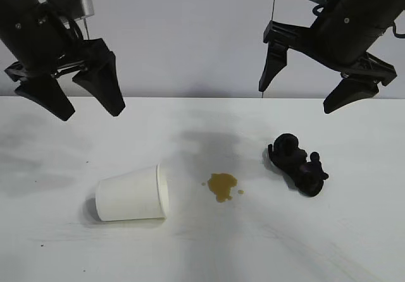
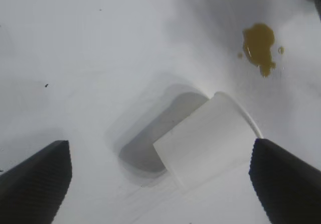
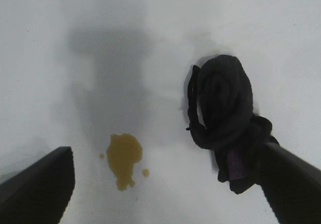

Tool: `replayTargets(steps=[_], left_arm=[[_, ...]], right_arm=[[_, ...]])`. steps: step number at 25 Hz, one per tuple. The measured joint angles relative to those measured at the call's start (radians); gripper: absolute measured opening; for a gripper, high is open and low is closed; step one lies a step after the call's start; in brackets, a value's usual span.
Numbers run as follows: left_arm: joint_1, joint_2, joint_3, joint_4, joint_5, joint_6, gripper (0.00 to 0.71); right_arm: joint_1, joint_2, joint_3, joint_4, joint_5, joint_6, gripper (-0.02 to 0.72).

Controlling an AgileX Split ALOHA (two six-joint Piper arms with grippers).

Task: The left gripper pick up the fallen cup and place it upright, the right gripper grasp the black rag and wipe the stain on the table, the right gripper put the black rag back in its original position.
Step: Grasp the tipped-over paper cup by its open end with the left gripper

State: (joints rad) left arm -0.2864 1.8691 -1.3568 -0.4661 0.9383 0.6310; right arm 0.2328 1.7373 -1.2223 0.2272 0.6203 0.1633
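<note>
Cup (image 1: 131,194), plain white tapered paper one with a rolled rim, lies on its side on the wide matte white table (image 1: 354,250), mouth toward the small yellowish-brown liquid stain (image 1: 221,185) just beside it, not touching. Black left gripper (image 1: 69,95) with broad wedge fingers hangs above and behind the cup, jaws spread wide, holding nothing; its wrist view shows the cup wall (image 2: 208,141) between the two fingertips, lying diagonal across the gap. Black right gripper (image 1: 302,86) with broad wedge fingers hovers above the lumpy black cloth rag (image 1: 297,163), jaws wide apart too, empty; rag sits on the far side of the stain from the cup, apart from it. Step in hand looks like the cup pick, already under way. To do it well: square the jaws across the cup's side wall, drop straight so both fingers straddle it mid-body, close gently since thin paper will crush or squirt out, lift, then tip base-down and release clear of the stain so the base stays dry.
</note>
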Motion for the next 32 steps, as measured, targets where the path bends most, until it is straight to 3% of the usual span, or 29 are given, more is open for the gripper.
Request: replayTargets(steps=[2, 5, 8, 10, 17, 29, 32], left_arm=[[-0.058, 0.000, 0.000, 0.003, -0.001, 0.132, 0.694], [-0.188, 0.000, 0.000, 0.073, -0.039, 0.275, 0.694], [-0.294, 0.003, 0.000, 0.201, -0.057, 0.300, 0.694], [-0.331, 0.012, 0.009, 0.252, -0.071, 0.287, 0.694], [-0.358, 0.049, 0.105, 0.299, -0.215, 0.282, 0.694], [-0.358, 0.136, 0.123, 0.324, -0.308, 0.281, 0.694], [-0.358, 0.145, 0.123, 0.324, -0.319, 0.281, 0.636]], right_arm=[[0.000, 0.000, 0.000, 0.000, 0.000, 0.000, 0.694], [0.000, 0.000, 0.000, 0.000, 0.001, 0.000, 0.694], [0.000, 0.000, 0.000, 0.000, 0.001, -0.001, 0.694], [0.000, 0.000, 0.000, 0.000, 0.001, -0.001, 0.694], [0.000, 0.000, 0.000, 0.000, 0.013, -0.005, 0.694], [0.000, 0.000, 0.000, 0.000, 0.017, -0.008, 0.694], [0.000, 0.000, 0.000, 0.000, 0.017, -0.008, 0.694]])
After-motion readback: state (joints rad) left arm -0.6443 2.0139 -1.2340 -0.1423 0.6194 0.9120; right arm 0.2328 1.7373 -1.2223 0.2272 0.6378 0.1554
